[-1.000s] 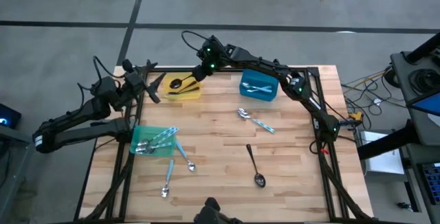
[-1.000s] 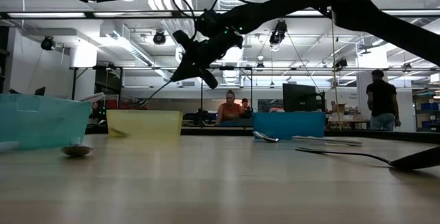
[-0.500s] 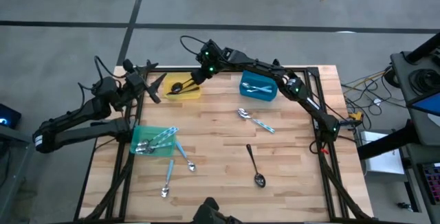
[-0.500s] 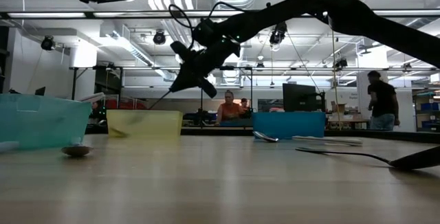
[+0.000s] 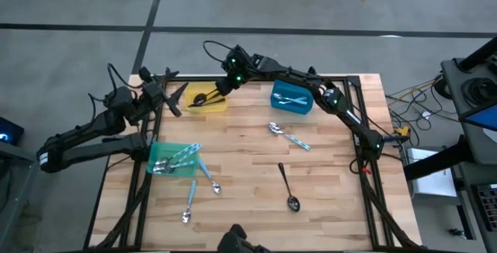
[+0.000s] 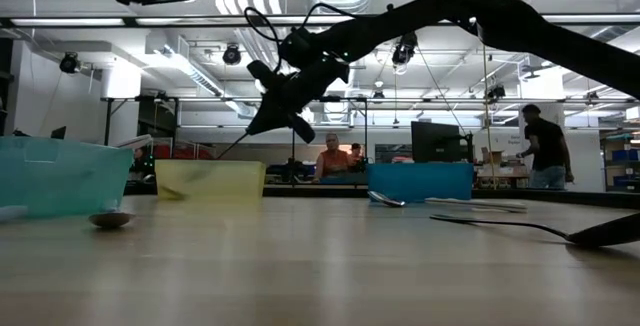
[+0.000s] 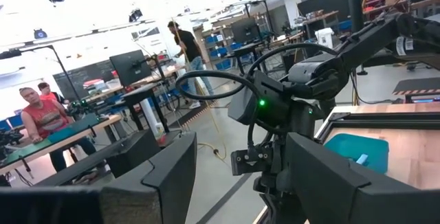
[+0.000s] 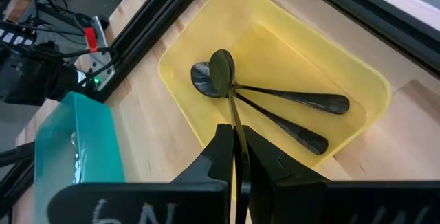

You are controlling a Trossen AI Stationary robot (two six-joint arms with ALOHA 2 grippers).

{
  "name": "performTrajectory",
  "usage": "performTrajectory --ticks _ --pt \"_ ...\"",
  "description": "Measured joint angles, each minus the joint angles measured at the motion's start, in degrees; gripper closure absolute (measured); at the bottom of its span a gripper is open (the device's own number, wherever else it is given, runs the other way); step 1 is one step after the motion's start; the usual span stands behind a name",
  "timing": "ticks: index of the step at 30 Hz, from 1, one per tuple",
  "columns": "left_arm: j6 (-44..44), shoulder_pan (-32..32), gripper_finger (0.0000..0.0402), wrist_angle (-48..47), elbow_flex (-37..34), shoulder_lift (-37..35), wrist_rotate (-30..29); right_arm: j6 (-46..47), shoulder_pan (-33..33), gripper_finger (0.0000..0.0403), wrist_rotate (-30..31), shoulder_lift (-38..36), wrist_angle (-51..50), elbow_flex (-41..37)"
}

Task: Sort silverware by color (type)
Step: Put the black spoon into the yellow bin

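My right gripper (image 8: 236, 157) (image 5: 220, 90) hangs over the yellow bin (image 8: 275, 59) (image 5: 206, 100) at the table's far edge, shut on a black spoon (image 8: 223, 69). Two more black spoons (image 8: 295, 100) lie on the bin's floor. My left gripper (image 7: 237, 176) (image 5: 174, 98) waits open above the far left corner. On the table lie a silver spoon with a blue-handled one (image 5: 289, 136), a black spoon (image 5: 287, 187) and two blue-handled spoons (image 5: 199, 187). My right gripper pinches the black spoon's handle (image 8: 237, 131) between its two fingers, which lie along the handle. It comes slanting down from the table's right. The spoon tilts down out of the fingertips, bowl end (image 6: 215, 156) lowest inside the yellow bin; whether it touches the spoons below, I cannot tell.
A blue bin (image 5: 292, 98) with light blue utensils stands right of the yellow bin. A green bin (image 5: 172, 158) with several utensils stands at the left edge. Black frame rails (image 8: 158, 18) run just behind the yellow bin. People show in the room behind.
My right gripper has moved down, and the held black spoon's bowl end has come lower into the yellow bin. For the last half second it has kept still.
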Motion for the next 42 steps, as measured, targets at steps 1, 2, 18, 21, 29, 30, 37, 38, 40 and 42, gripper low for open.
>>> performTrajectory --ticks 1,2,18,21,29,30,37,38,40,42 --pt "0.0 0.0 0.0198 0.02 0.0 0.0 0.0 0.06 0.06 0.0394 0.02 0.0 0.0 0.0" --pt "0.01 -0.01 0.0198 0.02 0.0 0.0 0.0 0.06 0.12 0.0394 0.02 0.0 -0.02 0.0" --pt "0.0 0.0 0.0198 0.04 0.0 -0.02 0.02 1.8 1.42 0.0394 1.69 0.0 -0.02 0.0" --pt "0.0 0.0 0.0198 0.04 0.0 -0.01 0.02 1.59 1.51 0.0394 2.47 0.0 0.0 0.0" --pt "0.0 -0.02 0.0198 0.04 0.0 -0.02 0.02 1.49 1.77 0.0394 2.57 0.0 -0.02 -0.02" --pt "0.0 0.0 0.0198 0.04 0.0 -0.02 0.02 1.45 1.86 0.0394 2.57 0.0 -0.02 -0.02" --pt "0.0 0.0 0.0198 0.04 0.0 0.0 0.02 0.83 2.41 0.0394 3.69 0.0 -0.02 -0.07" --pt "0.0 0.0 0.0198 0.04 0.0 0.0 0.02 0.83 2.41 0.0394 3.71 0.0 -0.02 -0.07" --pt "0.0 -0.01 0.0198 0.04 0.0 0.0 0.02 0.84 2.43 0.0394 3.72 0.0 -0.02 -0.07" --pt "0.0 -0.02 0.0198 0.04 0.0 0.0 0.02 0.85 2.43 0.0394 3.72 0.0 -0.01 -0.1"
